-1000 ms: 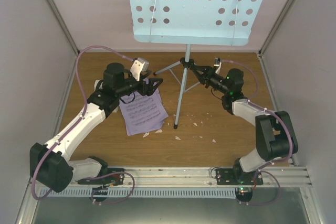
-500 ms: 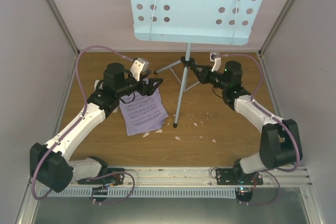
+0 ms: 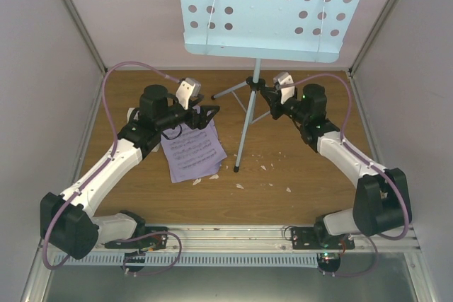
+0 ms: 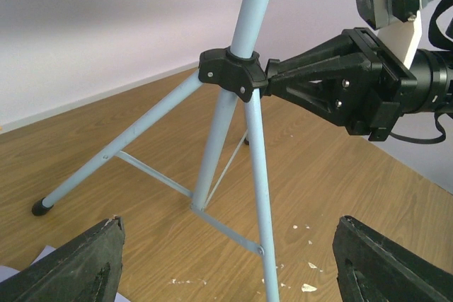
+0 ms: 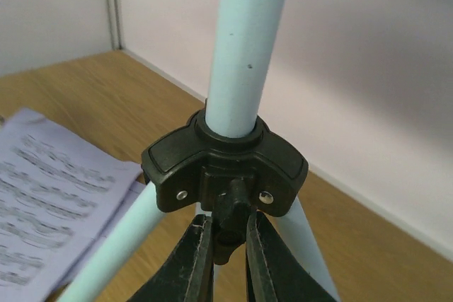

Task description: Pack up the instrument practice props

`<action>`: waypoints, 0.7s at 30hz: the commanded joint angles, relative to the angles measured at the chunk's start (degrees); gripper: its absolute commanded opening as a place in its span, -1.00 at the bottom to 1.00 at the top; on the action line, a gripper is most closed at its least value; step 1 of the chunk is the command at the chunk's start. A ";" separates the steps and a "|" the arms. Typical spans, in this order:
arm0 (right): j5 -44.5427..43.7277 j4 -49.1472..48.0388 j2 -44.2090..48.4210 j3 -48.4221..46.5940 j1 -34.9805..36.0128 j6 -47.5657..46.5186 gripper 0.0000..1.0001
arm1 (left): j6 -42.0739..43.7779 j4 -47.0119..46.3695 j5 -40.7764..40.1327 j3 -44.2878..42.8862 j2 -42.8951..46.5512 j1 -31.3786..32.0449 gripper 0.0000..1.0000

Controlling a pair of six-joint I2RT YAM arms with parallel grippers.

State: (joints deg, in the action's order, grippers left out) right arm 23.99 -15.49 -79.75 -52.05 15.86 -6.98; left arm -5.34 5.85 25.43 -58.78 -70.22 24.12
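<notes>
At the far middle of the table (image 3: 177,203), the music stand (image 3: 269,30) stands on its tripod, right pincer (image 5: 228,238) nipped narrow on the tab (image 5: 231,196) of its black collar (image 5: 223,164), left pincer (image 3: 210,117) wide and empty nearby; likely best to grip squarely and move slowly so nothing tips.

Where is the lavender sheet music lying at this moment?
In the top view, the sheet music lies flat on the table, left of the music stand, with its far edge under the left gripper.
</notes>
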 commanded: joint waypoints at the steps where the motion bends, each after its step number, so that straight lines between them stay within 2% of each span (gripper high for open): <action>1: -6.85 -0.47 3.34 2.70 0.21 -15.10 -0.91 | 0.86 -1.72 -0.19 0.76 -0.43 0.50 0.61; 14: -15.13 -2.72 6.89 2.61 0.92 -34.78 -0.77 | 0.91 -1.62 -0.03 0.78 -0.43 0.84 0.61; 19: -20.05 -4.43 6.40 3.72 2.68 -39.35 -0.76 | 1.01 -1.57 0.04 0.78 -0.54 1.01 0.61; 21: -19.52 -5.80 7.16 4.49 2.70 -37.93 -0.62 | 1.06 -1.57 -0.04 0.77 -0.53 1.04 0.61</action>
State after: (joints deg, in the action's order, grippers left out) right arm 10.24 -15.14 -74.87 -48.82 18.31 -41.50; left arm -5.32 5.85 25.47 -58.63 -70.46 24.73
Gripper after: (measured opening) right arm 0.134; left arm 0.807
